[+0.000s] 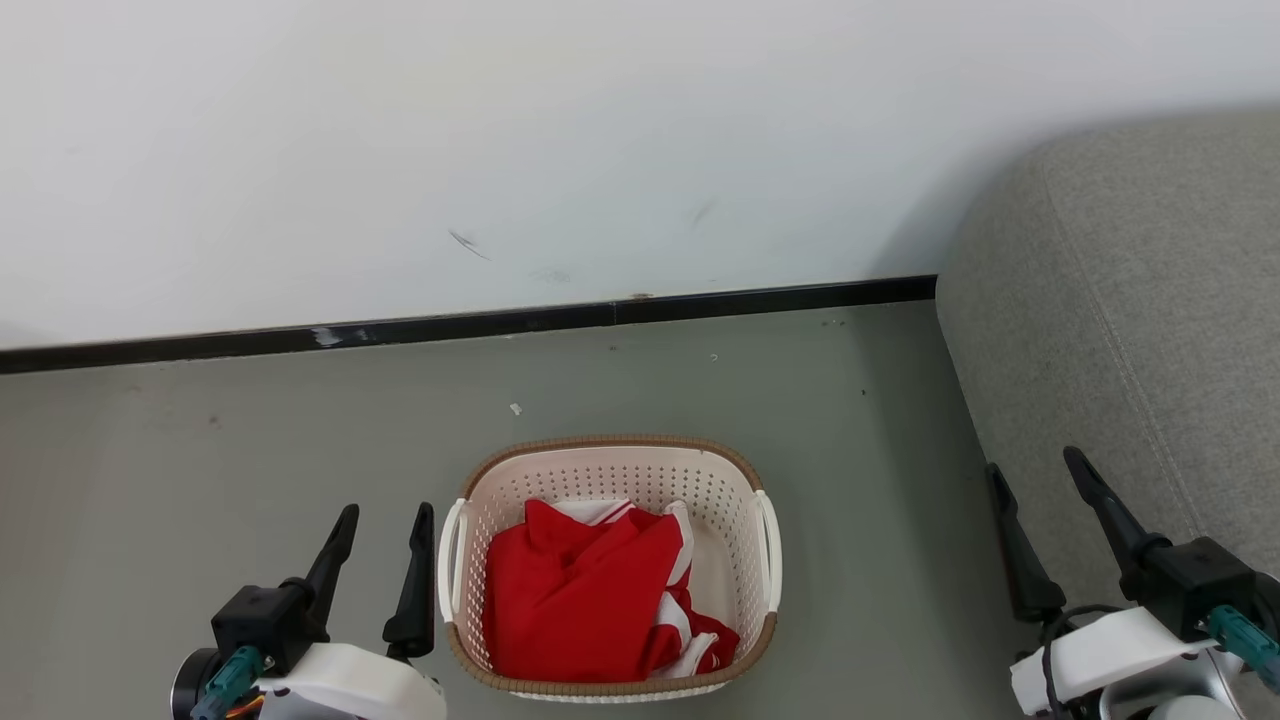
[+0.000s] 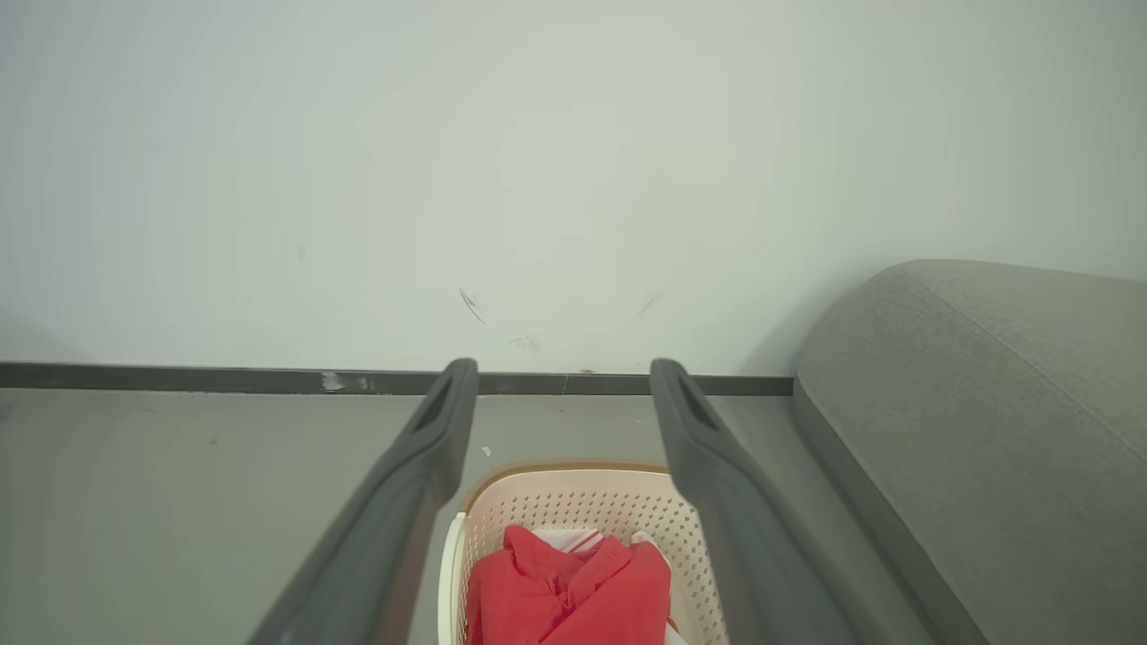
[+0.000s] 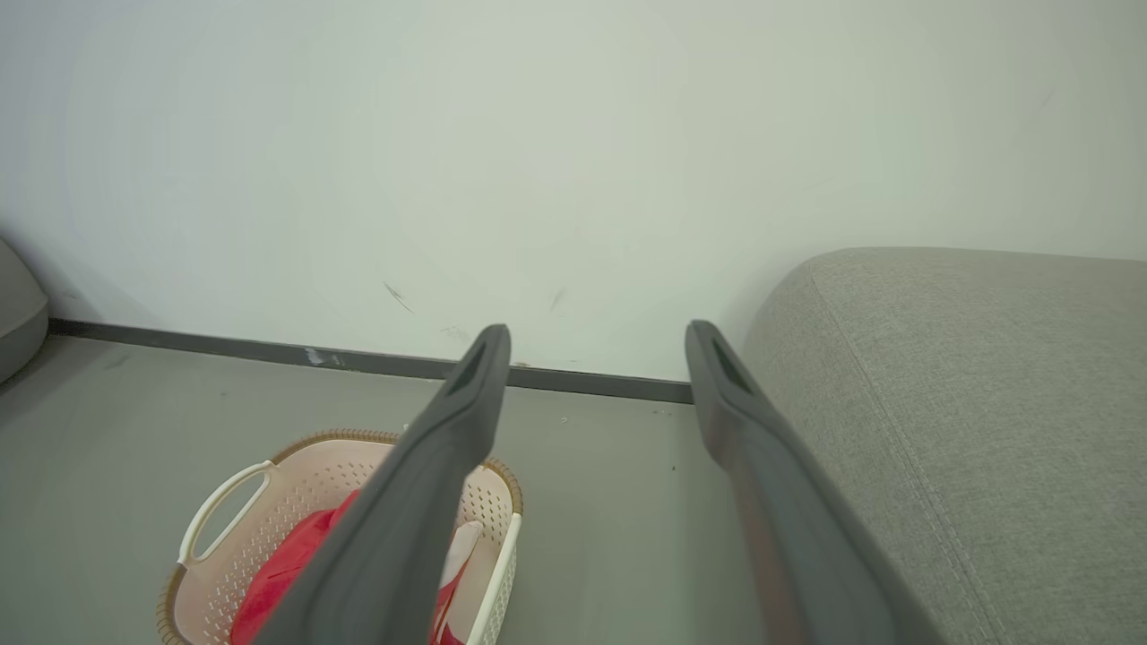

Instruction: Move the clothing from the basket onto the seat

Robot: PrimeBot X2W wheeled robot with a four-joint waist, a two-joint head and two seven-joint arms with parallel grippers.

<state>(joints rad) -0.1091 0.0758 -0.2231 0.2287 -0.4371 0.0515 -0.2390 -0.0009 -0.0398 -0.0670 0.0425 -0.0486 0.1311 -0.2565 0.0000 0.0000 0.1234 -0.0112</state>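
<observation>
Red clothing (image 1: 570, 600) in basket (image 1: 610, 441) beside left hand (image 1: 388, 512)

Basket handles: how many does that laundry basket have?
2. The left handle is on the side of the basket toward the robot's left; the right handle is on the opposite side, toward the grey sofa. None looks hidden.

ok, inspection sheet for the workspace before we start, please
Surface: grey floor, small scuffs.
Job's things: red-and-white fabric clothing piled inside oval cream perforated plastic basket with brown rim; large grey upholstered sofa to its right.
Clutter: one small white scrap on floor behind basket.
Grippers: left gripper open, beside basket; right gripper open, near sofa; both empty.
Cables: black cable looped at right wrist.
Surroundings: white scuffed wall, black skirting.
</observation>
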